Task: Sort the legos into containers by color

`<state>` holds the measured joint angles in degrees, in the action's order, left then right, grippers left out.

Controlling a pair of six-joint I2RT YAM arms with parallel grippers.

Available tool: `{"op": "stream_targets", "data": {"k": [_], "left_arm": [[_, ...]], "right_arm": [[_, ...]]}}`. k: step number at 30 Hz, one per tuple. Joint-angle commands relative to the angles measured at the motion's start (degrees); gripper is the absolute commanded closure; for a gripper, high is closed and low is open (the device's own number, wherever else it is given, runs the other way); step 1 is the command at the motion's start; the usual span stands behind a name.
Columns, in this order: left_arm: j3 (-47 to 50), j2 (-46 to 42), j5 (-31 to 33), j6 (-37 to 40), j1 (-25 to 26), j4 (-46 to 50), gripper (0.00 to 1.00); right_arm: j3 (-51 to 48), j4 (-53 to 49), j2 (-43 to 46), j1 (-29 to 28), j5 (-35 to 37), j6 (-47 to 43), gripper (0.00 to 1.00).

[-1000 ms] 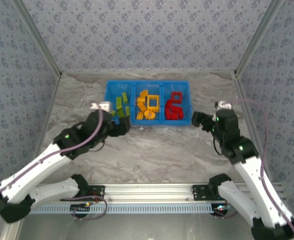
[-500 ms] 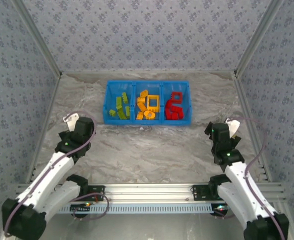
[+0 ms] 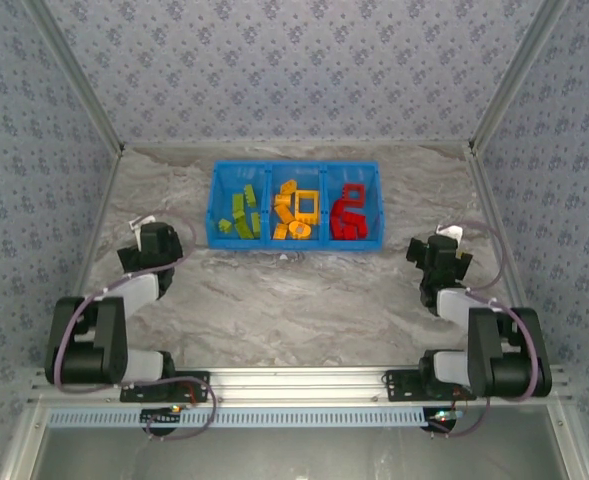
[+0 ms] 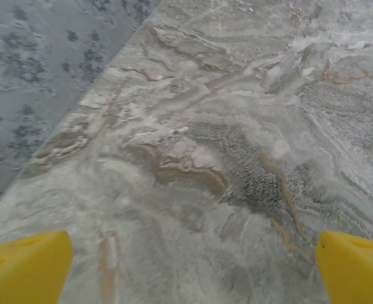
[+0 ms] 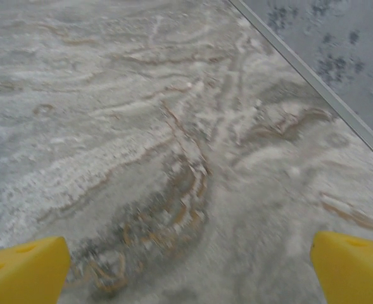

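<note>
The containers are three side-by-side compartments of one long blue bin (image 3: 294, 244) at the back middle of the table. Green legos (image 3: 240, 213) lie in the left compartment, yellow-orange legos (image 3: 296, 212) in the middle one and red legos (image 3: 349, 212) in the right one. My left gripper (image 3: 146, 256) sits low over the table, left of the bin and apart from it. My right gripper (image 3: 436, 258) sits likewise to the bin's right. In the left wrist view the left gripper (image 4: 192, 266) stands open, yellow fingertips (image 4: 28, 266) far apart over bare marble. The right gripper (image 5: 189, 269) is open the same way, nothing between its fingertips (image 5: 351, 266).
Patterned walls enclose the marble table (image 3: 294, 300) on three sides; the left wall's foot (image 4: 78, 101) and the right wall's metal edge (image 5: 313, 82) run close to the grippers. Both arms are folded back over their bases on the rail (image 3: 294, 385).
Both arms have pulled back from the bin and folded down towards their bases. The left gripper left the bin's left front corner. Both grippers stayed open.
</note>
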<state>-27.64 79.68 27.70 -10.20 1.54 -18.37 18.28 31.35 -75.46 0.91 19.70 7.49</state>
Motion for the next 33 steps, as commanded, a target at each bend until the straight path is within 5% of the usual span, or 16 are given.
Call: {"op": "stream_targets", "data": {"k": [1,4,7,11,16,33], "left_arm": [[-3.43,5.15,-6.38,3.87,-0.37,-12.85,0.02],[-7.22,8.4,-9.9,4.31,-1.03,-8.57,0.02],[-3.73,7.05,-13.23,6.03,-0.88,-14.02,0.02],[9.95,9.19,-12.27,7.58,0.08,-42.54,0.02],[5.21,7.8,-13.67,6.13,-0.71,-29.8,0.02],[5.82,7.98,-14.26,5.55,-1.54,-31.37,0.02]], "right_arm": [[3.06,10.43,-5.15,1.76,-5.75,-2.58,0.0],[4.7,10.43,-7.93,0.78,-8.92,-5.25,0.0],[0.25,22.64,-12.05,0.39,-10.8,-6.61,0.0],[-1.26,23.98,-10.91,-0.53,-10.34,-7.49,0.0],[2.37,18.1,-11.58,-0.81,-6.79,-6.51,0.0],[2.46,18.02,-11.77,-1.08,-6.17,-6.69,0.0]]}}
